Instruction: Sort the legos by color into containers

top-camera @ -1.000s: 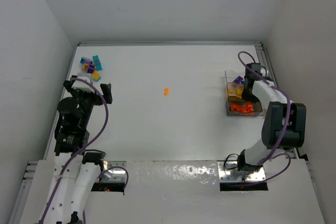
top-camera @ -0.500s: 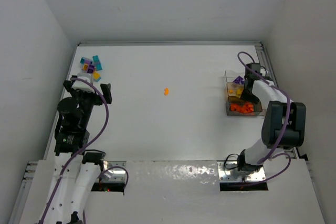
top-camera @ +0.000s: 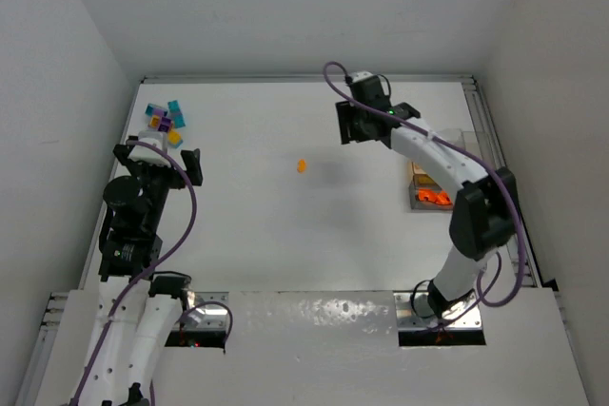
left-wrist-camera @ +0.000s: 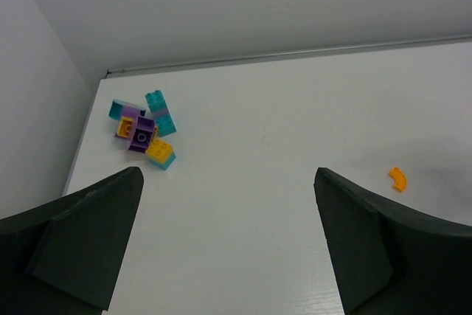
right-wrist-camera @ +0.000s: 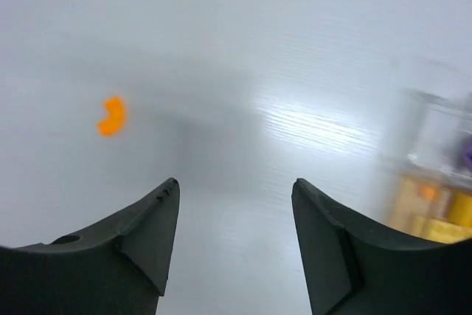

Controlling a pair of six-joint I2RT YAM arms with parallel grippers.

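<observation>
A small curved orange lego (top-camera: pixel 302 165) lies alone mid-table; it also shows in the left wrist view (left-wrist-camera: pixel 398 178) and the right wrist view (right-wrist-camera: pixel 111 116). A cluster of teal, purple and yellow legos (top-camera: pixel 165 121) sits at the far left, also in the left wrist view (left-wrist-camera: pixel 144 127). The clear containers (top-camera: pixel 433 192) stand at the right, holding orange and yellow bricks, and show blurred in the right wrist view (right-wrist-camera: pixel 442 182). My right gripper (top-camera: pixel 354 123) is open and empty, above the table right of the orange lego. My left gripper (top-camera: pixel 157 161) is open and empty, near the cluster.
White walls close the table on the left, back and right. The right arm's links (top-camera: pixel 447 164) stretch over the containers, hiding part of them. The arm bases sit at the near edge.
My right gripper has swung from over the containers leftward and toward the far side, to near the lone orange lego. The left arm has hardly moved.
</observation>
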